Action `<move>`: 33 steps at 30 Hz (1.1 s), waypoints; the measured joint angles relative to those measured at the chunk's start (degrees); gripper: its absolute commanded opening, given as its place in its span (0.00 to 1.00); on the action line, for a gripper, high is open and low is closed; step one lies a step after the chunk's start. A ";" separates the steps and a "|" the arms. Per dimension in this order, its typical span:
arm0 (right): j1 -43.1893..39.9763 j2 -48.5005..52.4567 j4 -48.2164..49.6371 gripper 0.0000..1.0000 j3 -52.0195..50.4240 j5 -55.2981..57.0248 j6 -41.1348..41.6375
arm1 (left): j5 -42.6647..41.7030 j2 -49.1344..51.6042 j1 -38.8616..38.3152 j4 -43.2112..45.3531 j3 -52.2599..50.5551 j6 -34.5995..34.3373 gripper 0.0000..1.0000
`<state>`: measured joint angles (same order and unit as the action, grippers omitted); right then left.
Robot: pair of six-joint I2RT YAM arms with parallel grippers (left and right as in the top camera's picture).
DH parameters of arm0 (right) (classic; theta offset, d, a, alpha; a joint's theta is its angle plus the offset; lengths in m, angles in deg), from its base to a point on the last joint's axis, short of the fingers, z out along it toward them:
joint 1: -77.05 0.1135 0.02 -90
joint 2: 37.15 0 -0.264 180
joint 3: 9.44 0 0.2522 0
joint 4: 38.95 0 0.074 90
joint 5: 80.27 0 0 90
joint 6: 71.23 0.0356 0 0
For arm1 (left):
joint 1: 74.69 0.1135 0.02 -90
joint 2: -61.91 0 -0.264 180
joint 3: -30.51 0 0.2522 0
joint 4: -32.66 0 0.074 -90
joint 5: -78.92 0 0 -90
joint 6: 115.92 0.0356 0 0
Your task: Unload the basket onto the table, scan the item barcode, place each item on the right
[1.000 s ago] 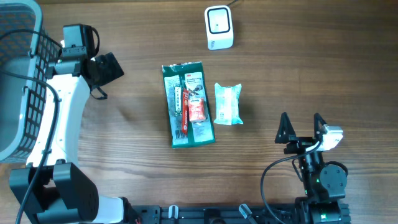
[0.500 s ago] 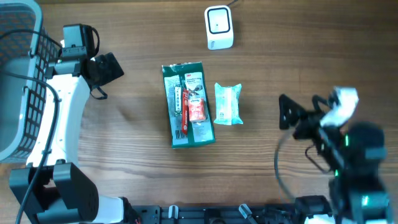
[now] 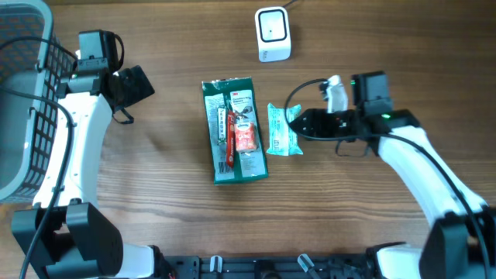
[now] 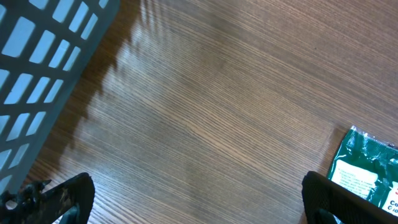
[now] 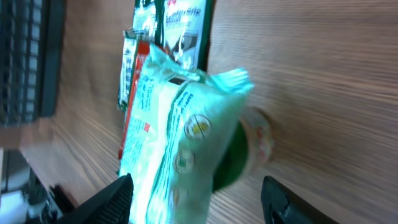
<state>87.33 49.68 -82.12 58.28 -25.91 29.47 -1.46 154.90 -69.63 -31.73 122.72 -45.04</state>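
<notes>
straddling the small pale-green packet (image 5: 177,130): right fingers (image 5: 109,200) apart, one on each side of it. in the wrist view one finger is right at the wrapper and the other has a strip of bare wood between it and the packet, so not clamped. can't tell if the close side is actually touching. something round and green under the packet is too blurred to identify.

overhead: the packet lies on the surface (image 3: 372,46) near the middle, long axis running away from the robot, with the right arm reaching in at its right edge. just left of it, about touching, is a larger dark-green pack (image 3: 221,147) with a red item on its face, lying flat in the same orientation. the white scanner (image 3: 273,34) sits near the far edge, only a small gap beyond the dark-green pack's far end.

left fingers (image 4: 65,194) are wide apart with nothing between them, only bare wood below. that arm is well left of the packs, beside the grey basket (image 3: 23,116) at the left edge.
</notes>
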 measured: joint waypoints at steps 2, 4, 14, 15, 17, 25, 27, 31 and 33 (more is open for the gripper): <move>1.77 2.47 1.62 0.57 -0.02 -0.66 -0.59 | 0.00 0.00 0.00 0.00 0.00 0.00 1.00; 3.26 3.08 2.38 0.52 0.00 -0.98 -1.14 | 0.00 0.00 0.00 0.00 0.00 0.00 1.00; 3.56 3.06 2.67 0.08 0.22 -0.42 -1.18 | 0.00 0.00 0.00 0.00 0.00 0.00 1.00; 3.56 3.02 2.32 0.06 0.61 -0.37 -1.18 | -0.02 0.00 0.00 0.00 0.00 0.00 1.00; 3.56 2.58 0.85 0.04 1.95 -0.13 -1.18 | 0.00 0.00 0.00 0.00 0.00 0.00 1.00; 5.86 -5.01 3.63 0.04 5.73 -0.04 1.44 | 0.00 0.00 0.00 0.00 0.00 0.00 1.00; 9.75 -4.46 6.01 0.04 5.73 1.09 2.78 | 0.00 0.00 0.00 0.02 0.00 0.00 1.00; 18.67 -0.46 13.84 0.05 5.70 10.38 7.26 | 0.00 0.00 0.00 0.00 0.00 0.00 1.00; 24.15 3.15 16.26 0.04 5.46 15.15 8.74 | 0.00 0.00 0.00 -0.02 0.00 0.00 1.00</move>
<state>111.48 52.83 -65.86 63.74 -10.77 38.21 -1.46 154.90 -69.63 -31.75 122.72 -45.04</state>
